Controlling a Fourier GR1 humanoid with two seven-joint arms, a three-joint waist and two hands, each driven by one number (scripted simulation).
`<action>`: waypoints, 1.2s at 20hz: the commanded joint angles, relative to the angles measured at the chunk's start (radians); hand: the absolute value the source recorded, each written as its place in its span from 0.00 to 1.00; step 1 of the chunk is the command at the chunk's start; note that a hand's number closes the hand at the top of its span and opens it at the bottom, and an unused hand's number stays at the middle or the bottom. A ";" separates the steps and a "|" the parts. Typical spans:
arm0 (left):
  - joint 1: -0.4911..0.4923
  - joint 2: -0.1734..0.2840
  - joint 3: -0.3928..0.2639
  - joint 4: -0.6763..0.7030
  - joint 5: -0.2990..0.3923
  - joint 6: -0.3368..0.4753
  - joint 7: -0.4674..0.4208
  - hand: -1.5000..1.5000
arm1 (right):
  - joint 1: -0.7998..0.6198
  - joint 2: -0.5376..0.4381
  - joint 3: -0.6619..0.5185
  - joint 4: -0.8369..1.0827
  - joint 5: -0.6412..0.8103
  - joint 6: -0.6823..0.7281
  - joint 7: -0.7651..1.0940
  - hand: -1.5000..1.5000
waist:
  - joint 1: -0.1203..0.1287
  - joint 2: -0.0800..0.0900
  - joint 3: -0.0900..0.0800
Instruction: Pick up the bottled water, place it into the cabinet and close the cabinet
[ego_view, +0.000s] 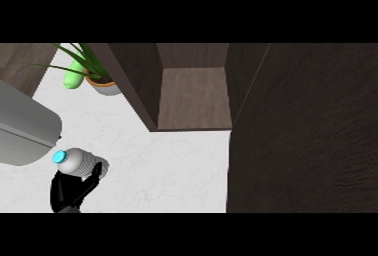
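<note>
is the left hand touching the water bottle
Touching. The head view shows the left hand under the water bottle, its fingers curled against the bottle's side with no gap.

— Where does the bottle (80, 161) sit?
— On the counter (170, 165), at the left, just above the left hand (70, 192), whose fingers touch it.
— And the cabinet (193, 95)?
— Behind and to the right of it, its door (310, 130) standing at the far right.
— Anything else?
— A potted plant (94, 75) far back left; an appliance (22, 130) just left of the bottle.

Grey appliance (22, 132) — cut off left
</note>
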 joint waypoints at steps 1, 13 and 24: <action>-0.057 0.016 0.019 0.092 0.022 -0.058 -0.044 1.00 | 0.006 -0.016 -0.010 -0.101 -0.034 -0.002 0.043 0.00 | -0.007 0.008 -0.016; -0.066 -0.122 -0.145 0.035 -0.090 -0.089 -0.075 1.00 | 0.021 -0.033 -0.028 -0.088 -0.029 0.003 0.004 0.00 | -0.007 0.001 -0.014; -0.123 -0.130 -0.376 -0.051 0.084 -0.028 0.065 1.00 | 0.005 -0.037 -0.042 -0.035 -0.057 0.011 -0.005 0.00 | 0.009 -0.003 -0.013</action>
